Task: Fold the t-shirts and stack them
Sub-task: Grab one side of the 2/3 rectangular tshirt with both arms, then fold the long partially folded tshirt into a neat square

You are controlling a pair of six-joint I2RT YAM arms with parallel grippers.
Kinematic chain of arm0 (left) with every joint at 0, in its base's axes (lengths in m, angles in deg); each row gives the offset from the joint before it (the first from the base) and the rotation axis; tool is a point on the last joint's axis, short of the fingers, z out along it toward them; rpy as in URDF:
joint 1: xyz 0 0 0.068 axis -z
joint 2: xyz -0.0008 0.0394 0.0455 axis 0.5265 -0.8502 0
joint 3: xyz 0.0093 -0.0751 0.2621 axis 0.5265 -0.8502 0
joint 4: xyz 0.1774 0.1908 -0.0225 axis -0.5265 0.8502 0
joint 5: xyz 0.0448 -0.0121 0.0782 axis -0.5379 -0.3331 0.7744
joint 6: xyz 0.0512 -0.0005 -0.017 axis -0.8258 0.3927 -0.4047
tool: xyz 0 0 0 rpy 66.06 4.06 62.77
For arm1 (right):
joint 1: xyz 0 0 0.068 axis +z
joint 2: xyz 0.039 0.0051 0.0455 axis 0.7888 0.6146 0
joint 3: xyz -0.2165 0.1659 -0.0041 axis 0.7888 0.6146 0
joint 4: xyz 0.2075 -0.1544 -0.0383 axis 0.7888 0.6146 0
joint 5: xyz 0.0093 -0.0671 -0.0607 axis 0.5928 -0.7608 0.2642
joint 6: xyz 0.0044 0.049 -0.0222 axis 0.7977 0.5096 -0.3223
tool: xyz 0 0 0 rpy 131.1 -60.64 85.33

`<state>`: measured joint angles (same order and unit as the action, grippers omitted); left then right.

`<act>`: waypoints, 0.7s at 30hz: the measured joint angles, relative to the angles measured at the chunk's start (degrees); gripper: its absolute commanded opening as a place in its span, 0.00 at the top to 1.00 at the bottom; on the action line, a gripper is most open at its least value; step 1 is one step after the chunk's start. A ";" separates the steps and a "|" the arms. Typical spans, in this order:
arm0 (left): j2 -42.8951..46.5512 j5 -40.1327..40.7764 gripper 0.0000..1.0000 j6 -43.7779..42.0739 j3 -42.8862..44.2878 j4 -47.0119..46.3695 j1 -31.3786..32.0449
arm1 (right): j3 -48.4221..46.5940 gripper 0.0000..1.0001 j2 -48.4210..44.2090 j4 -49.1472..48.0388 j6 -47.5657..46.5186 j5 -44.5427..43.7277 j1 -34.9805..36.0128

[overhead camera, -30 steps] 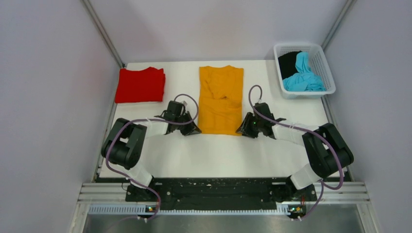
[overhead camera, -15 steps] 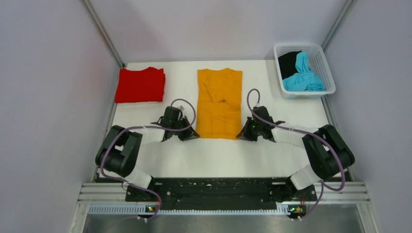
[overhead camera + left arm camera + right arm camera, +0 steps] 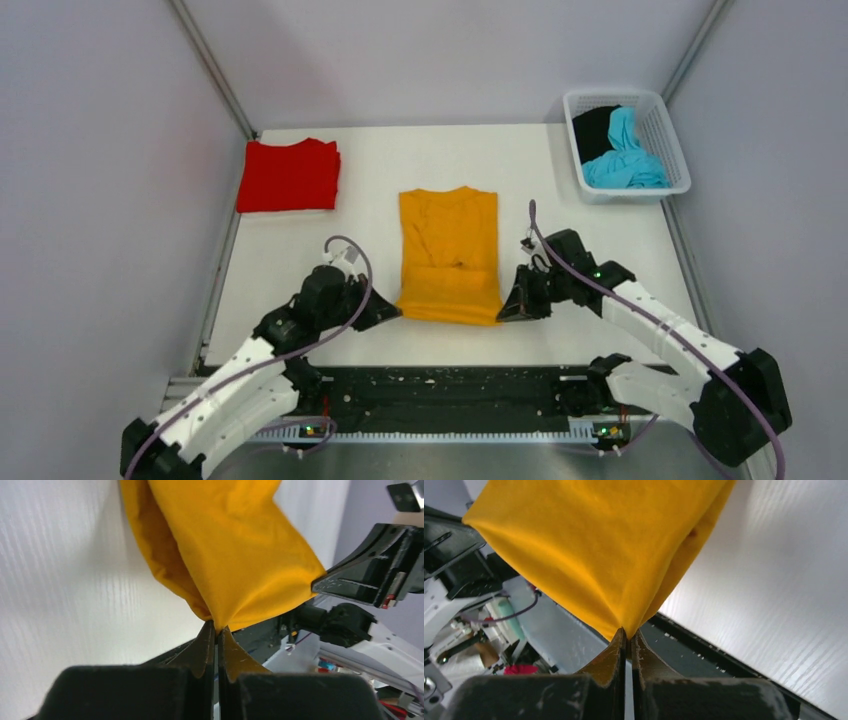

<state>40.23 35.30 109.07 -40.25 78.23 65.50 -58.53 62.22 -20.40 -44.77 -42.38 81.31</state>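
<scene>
Now that both have pulled back, left gripper (image 3: 216,629) and right gripper (image 3: 626,634) clamp the shortened orange-yellow t-shirt (image 3: 450,245), taut between them.

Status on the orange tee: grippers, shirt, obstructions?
Grippers shut: left gripper and right gripper each pinch a near corner of the orange-yellow t-shirt. Nothing in the way; red t-shirt and basket sit well off.

walls (image 3: 100,150): pale grey (plain) | table (image 3: 380,160): white | light: even
</scene>
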 measured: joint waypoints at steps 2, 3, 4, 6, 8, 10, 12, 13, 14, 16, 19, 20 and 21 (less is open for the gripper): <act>6.64 1.16 1.00 1.57 0.09 3.26 0.85 | -1.88 1.00 -2.78 3.65 -1.01 2.84 0.02; 9.70 1.62 1.00 2.45 0.39 5.16 1.01 | -2.97 1.00 -3.67 4.87 -1.44 3.93 0.02; 11.67 2.05 1.00 2.93 0.85 6.60 1.09 | -4.24 1.00 -4.28 6.12 -1.86 4.85 0.02; 13.35 2.89 1.00 3.30 2.73 9.33 1.20 | -7.04 1.00 -4.72 8.04 -2.69 5.88 0.02; 12.98 4.07 1.00 3.06 5.31 11.50 1.27 | -10.80 1.00 -4.66 9.66 -3.87 5.55 0.02; 11.21 5.81 1.00 2.32 8.57 12.37 1.29 | -12.85 1.00 -4.55 10.25 -4.50 4.24 0.02; 8.94 7.34 1.00 1.29 11.04 12.04 1.29 | -15.67 1.00 -3.82 10.71 -5.29 1.44 -0.04; 7.48 8.31 1.00 0.59 12.22 11.23 1.31 | -16.70 1.00 -3.39 10.64 -5.53 0.31 -0.17; 5.86 9.38 1.00 -0.15 13.07 10.12 1.31 | -17.92 1.00 -2.67 10.54 -5.86 -1.14 -0.37; 2.60 11.58 1.00 -1.64 14.47 8.50 1.29 | -19.02 1.00 -1.42 9.94 -6.21 -2.60 -0.94; -4.11 14.91 1.00 -4.46 18.53 7.43 1.29 | -20.65 1.00 1.86 8.48 -6.60 -4.22 -2.91; -6.19 15.74 1.00 -5.22 19.76 6.93 1.25 | -21.22 1.00 3.04 8.02 -6.82 -4.59 -3.76; -8.31 16.37 1.00 -6.25 21.33 6.67 1.09 | -21.73 1.00 4.20 7.54 -6.93 -4.87 -4.74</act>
<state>31.92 51.67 102.82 -18.92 84.89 66.60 -80.25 66.42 -12.86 -51.70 -47.26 76.57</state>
